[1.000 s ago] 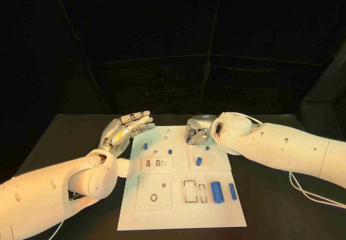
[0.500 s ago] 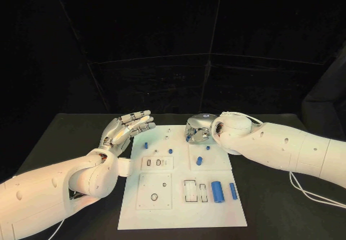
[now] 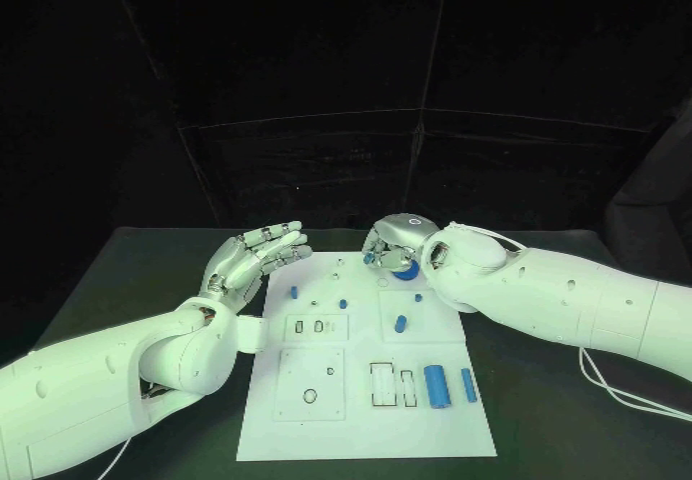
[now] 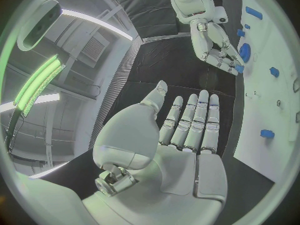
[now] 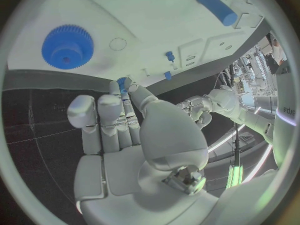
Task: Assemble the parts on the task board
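Showing a round, toothed blue gear (image 5: 67, 46) on the smooth white task board (image 5: 162, 15).

Both arms: smooth white rounded shells, small dark round holes along the forearms. Left hand (image 3: 257, 256) and right hand (image 3: 392, 246): silver metal, segmented fingers with pale pads. Thin white cables loop over the right wrist and trail off the forearm at lower right of the head view. Exposed metal joint at each wrist.
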Controlling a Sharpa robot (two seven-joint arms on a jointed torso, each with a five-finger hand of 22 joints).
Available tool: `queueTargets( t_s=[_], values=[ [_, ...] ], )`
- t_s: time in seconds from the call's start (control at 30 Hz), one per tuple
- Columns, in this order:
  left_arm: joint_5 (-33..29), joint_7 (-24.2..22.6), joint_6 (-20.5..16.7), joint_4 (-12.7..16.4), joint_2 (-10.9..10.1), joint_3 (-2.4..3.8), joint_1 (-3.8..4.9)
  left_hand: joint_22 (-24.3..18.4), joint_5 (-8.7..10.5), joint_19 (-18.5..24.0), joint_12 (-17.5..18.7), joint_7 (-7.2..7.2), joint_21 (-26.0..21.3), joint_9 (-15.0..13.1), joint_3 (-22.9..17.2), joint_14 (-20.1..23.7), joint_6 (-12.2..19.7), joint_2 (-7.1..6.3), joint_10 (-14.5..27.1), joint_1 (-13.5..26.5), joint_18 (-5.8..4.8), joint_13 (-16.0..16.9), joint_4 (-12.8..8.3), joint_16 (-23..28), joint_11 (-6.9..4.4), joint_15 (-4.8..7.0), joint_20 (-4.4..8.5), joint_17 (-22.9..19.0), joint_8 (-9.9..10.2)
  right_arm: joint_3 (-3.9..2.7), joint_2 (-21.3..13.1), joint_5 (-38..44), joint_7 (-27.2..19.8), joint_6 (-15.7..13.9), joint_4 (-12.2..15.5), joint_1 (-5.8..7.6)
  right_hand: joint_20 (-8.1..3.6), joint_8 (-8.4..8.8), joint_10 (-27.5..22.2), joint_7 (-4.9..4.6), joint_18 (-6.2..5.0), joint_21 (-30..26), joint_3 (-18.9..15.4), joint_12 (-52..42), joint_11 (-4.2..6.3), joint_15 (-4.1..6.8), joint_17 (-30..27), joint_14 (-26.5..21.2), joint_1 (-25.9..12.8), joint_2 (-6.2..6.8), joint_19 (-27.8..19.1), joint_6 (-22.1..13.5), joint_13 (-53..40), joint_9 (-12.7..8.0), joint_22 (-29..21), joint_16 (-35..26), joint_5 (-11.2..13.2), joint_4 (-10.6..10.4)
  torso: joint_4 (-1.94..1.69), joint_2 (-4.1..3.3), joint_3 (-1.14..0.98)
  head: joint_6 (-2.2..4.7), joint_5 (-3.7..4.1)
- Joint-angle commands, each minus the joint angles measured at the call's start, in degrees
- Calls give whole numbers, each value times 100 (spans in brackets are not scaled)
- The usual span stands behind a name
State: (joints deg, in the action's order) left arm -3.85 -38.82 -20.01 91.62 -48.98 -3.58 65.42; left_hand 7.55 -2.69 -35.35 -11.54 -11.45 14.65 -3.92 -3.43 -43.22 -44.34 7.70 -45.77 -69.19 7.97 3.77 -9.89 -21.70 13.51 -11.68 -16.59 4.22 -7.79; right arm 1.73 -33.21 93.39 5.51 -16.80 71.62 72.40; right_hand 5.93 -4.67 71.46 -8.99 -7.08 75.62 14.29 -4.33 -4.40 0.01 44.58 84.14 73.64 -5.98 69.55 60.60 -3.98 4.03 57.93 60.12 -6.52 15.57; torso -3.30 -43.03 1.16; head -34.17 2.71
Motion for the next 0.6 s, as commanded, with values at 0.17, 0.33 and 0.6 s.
queueTargets(
  t_s=[0.17,0.33,0.6],
  values=[
    [-71,-152,116,-32,36,6,15,-12,-17,-38,-22,-531,19,9,48,-4,-16,-6,16,89,83,-7,0,-26,30,-4,5,-7,-34,-9,309,-118,-110,-377,-396,13,17,40,-47,-29,82,61,70,51,-34,12,78,28,-96,64,71,-14,12,-18,65,106,17,-45,-46,-17,7,-17,-15],
    [-73,-150,119,-16,32,6,27,-12,-17,-38,-22,-531,19,9,48,-4,-16,-6,16,89,83,-7,0,-26,30,-4,5,-7,-34,-10,513,-134,-160,-178,-583,13,28,62,-83,-40,90,91,106,64,-47,1,132,28,-155,108,91,-36,18,-21,111,173,18,-90,-59,-42,13,-12,-31],
    [-74,-139,117,0,28,7,55,-13,-17,-38,-23,-530,19,9,54,-4,-16,-8,16,104,83,-7,4,-27,30,-4,5,-8,-35,-10,710,-112,-187,51,-684,14,32,69,-98,-42,94,107,123,68,-51,-2,164,30,-170,127,104,-44,20,-22,137,209,17,-103,-70,-79,30,11,-31]
  ],
)
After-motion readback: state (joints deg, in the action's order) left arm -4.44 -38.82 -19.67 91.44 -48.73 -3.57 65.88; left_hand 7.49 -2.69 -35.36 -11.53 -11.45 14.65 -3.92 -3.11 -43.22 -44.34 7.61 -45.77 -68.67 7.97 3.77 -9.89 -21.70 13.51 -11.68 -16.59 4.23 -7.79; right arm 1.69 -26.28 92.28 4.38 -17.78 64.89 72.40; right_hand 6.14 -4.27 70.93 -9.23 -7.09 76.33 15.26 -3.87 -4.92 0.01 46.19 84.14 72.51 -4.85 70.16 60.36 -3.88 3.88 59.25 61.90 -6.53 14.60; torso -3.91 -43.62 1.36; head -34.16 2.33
